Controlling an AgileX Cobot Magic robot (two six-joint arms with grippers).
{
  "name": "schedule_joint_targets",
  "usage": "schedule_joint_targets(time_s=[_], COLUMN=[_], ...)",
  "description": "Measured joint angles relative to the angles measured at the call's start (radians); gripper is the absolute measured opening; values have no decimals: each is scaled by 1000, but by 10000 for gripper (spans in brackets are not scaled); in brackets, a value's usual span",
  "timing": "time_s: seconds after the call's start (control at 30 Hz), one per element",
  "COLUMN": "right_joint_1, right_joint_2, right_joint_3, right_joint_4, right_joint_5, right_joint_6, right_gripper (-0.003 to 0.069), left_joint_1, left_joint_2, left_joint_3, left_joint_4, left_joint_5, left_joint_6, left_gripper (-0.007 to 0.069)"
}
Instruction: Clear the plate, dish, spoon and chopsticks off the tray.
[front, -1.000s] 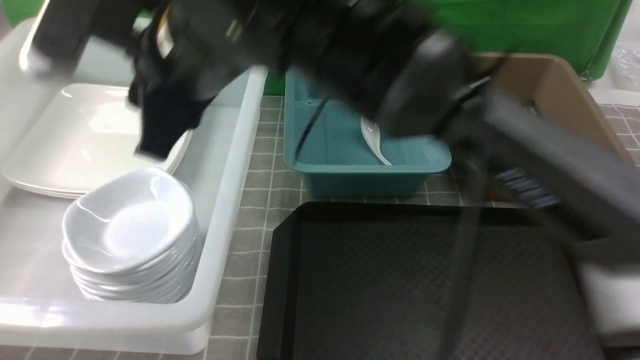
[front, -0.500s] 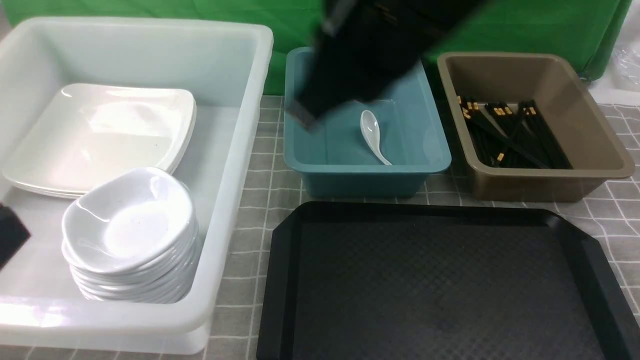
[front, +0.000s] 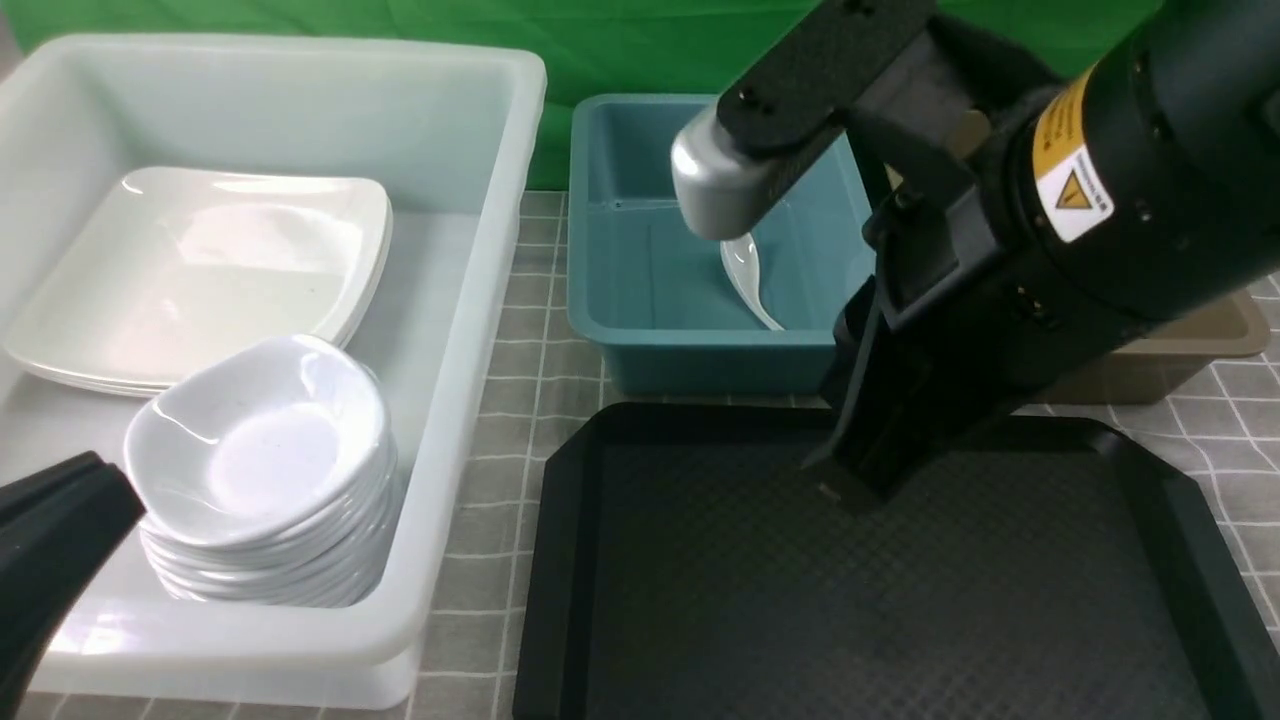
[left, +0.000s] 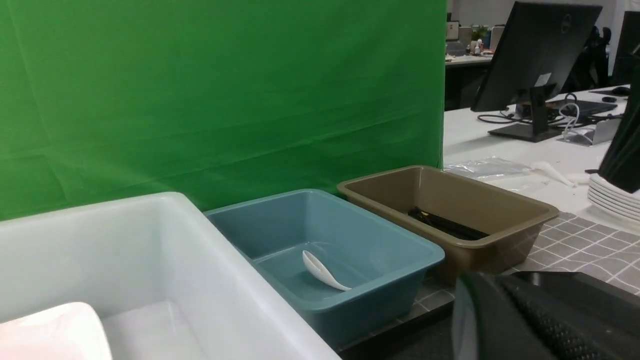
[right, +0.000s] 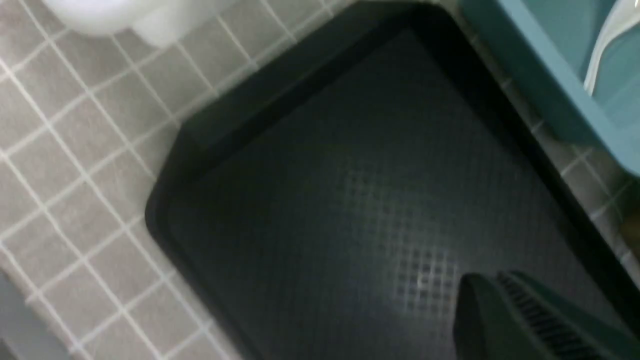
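Observation:
The black tray (front: 700, 600) lies bare at the front centre; the right wrist view shows its textured floor (right: 350, 175) with nothing on it. White square plates (front: 200, 270) and a stack of small dishes (front: 265, 450) sit in the white tub (front: 470, 400). The white spoon (front: 745, 270) lies in the teal tub (front: 620, 300). Black chopsticks (left: 445, 227) rest in the brown tub (left: 500, 225). My right gripper (front: 850, 480) points down over the tray's back part, shut and holding nothing. My left gripper (front: 60, 520), shut and holding nothing, is at the front left by the white tub.
My right arm hides most of the brown tub (front: 1220, 335) in the front view. A grey checked cloth (front: 520, 330) covers the table. In the left wrist view, a stack of white plates (left: 612, 200) stands off to the right, beyond the cloth.
My right arm swept from the back across the tubs and now hangs over the tray. My left gripper has moved in from the left edge toward the small dishes.

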Motion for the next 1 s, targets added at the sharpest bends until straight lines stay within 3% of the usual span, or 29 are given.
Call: schedule_joint_targets(time_s=[0.37, 0.5, 0.6, 0.7, 0.87, 1.0], right_joint_1=[0, -32, -96, -200, -299, -451], right_joint_2=[-45, -116, -170, -257, -374, -546], right_joint_3=[10, 71, 159, 326, 474, 667], right_joint_4=[-58, -48, 1, 112, 151, 180], right_joint_5=[-255, -295, -402, -651, -744, -766], right_joint_6=[-37, -49, -49, -49, -50, -50], right_gripper=[80, 34, 19, 19, 18, 18], left_joint_1=[0, 0, 0, 0, 0, 0], left_joint_2=[0, 0, 0, 0, 0, 0], left_joint_3=[0, 1, 1, 1, 1, 1], left_joint_4=[2, 3, 3, 3, 3, 3], left_joint_5=[-1, -1, -1, -1, -1, -1], left_joint_6=[5, 5, 6, 6, 6, 6], left_gripper=[10, 10, 10, 10, 10, 10])
